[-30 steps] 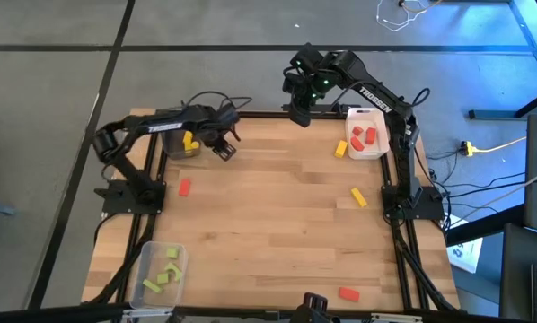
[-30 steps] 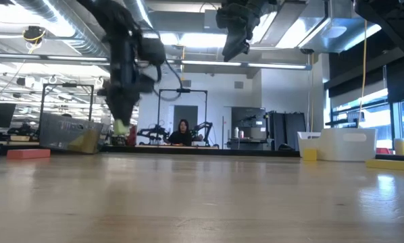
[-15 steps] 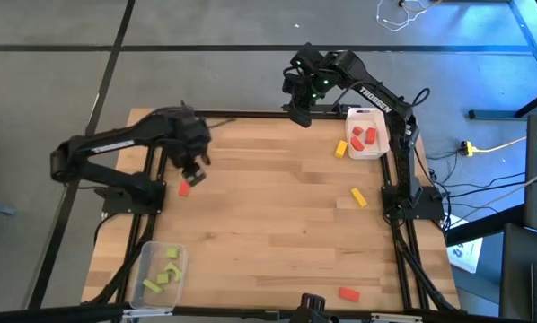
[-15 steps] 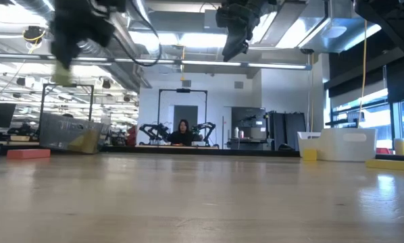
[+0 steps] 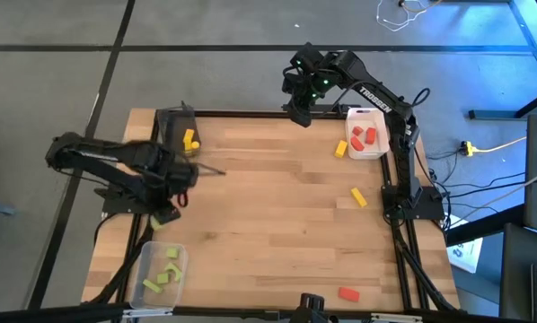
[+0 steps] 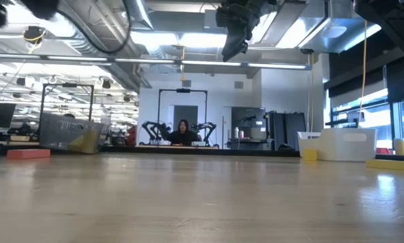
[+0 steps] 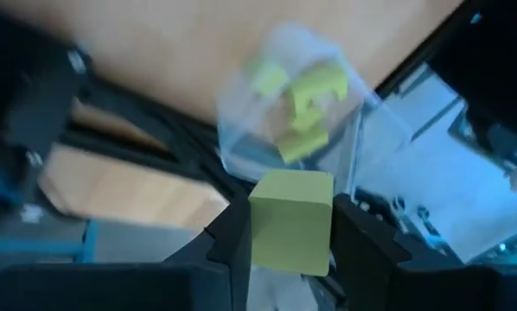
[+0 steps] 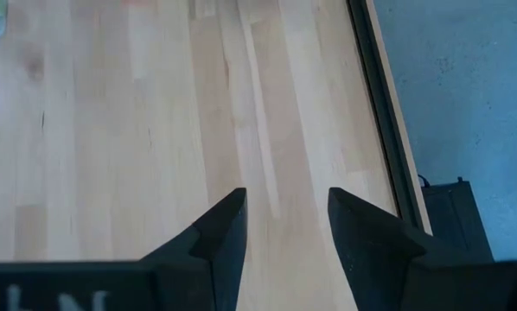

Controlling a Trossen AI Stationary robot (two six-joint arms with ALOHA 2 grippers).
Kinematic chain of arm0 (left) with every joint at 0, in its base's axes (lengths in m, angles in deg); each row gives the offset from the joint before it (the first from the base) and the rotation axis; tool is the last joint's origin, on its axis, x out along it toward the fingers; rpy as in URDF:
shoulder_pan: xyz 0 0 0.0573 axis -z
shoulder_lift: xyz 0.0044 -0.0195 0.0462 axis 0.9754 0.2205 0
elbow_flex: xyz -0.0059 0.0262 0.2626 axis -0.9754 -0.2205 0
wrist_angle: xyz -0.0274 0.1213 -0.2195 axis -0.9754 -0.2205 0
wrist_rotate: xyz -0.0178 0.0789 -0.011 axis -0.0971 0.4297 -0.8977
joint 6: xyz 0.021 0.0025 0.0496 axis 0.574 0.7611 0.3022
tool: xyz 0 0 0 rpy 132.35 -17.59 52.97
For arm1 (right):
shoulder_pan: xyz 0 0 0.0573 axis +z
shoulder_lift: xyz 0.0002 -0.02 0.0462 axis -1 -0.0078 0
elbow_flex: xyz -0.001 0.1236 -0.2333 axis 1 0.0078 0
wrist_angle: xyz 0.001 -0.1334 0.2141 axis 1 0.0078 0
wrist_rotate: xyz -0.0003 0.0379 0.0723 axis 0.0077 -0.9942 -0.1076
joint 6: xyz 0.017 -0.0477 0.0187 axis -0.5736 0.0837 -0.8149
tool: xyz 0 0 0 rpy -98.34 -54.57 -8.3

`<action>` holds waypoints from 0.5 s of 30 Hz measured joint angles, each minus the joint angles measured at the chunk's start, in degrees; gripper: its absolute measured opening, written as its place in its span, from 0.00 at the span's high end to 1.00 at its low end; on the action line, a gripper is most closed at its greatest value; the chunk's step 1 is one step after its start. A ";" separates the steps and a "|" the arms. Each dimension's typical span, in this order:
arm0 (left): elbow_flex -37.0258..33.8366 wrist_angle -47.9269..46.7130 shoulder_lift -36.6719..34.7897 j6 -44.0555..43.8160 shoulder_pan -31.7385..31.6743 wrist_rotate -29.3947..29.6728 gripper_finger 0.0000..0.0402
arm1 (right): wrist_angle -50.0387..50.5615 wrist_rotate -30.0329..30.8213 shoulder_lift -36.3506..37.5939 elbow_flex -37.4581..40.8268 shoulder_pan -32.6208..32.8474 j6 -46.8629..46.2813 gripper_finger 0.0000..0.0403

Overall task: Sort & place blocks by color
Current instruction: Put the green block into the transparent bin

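My left gripper (image 7: 290, 238) is shut on a light green block (image 7: 291, 220) over the table's left edge (image 5: 158, 215), just short of the clear tray (image 7: 297, 104) that holds several green blocks (image 5: 163, 269). My right gripper (image 8: 284, 207) hangs open and high over the table's far edge (image 5: 297, 112), with nothing between its fingers. A yellow block (image 5: 189, 141) lies in the dark grey tray (image 5: 171, 121). Red blocks (image 5: 365, 136) lie in the white tray (image 5: 380, 151). Two yellow blocks (image 5: 340, 148) (image 5: 358, 197) and two red ones (image 5: 347, 292) lie loose on the table. My left gripper pinches the green block by two opposite side faces (image 7: 257, 233) between its two fingers. The fingers slant downward toward the table's near edge. The block's square end face looks toward the clear tray, and the block is lifted clear of the table.
The black frame rails (image 5: 250, 114) run round the wooden table. In the low view a red block (image 6: 28, 153) shows at the left by the dark grey tray (image 6: 70, 138). A person (image 6: 182, 131) sits far behind the table.
My left gripper has swung from beside the dark grey tray at the far left toward the table's near edge along the left side. It has risen and turned toward the clear tray, carrying the green block clear of the table.
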 joint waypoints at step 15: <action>0.04 23.81 10.12 -35.50 27.16 2.95 0.71 | -0.24 -0.02 0.00 0.00 0.02 2.84 0.60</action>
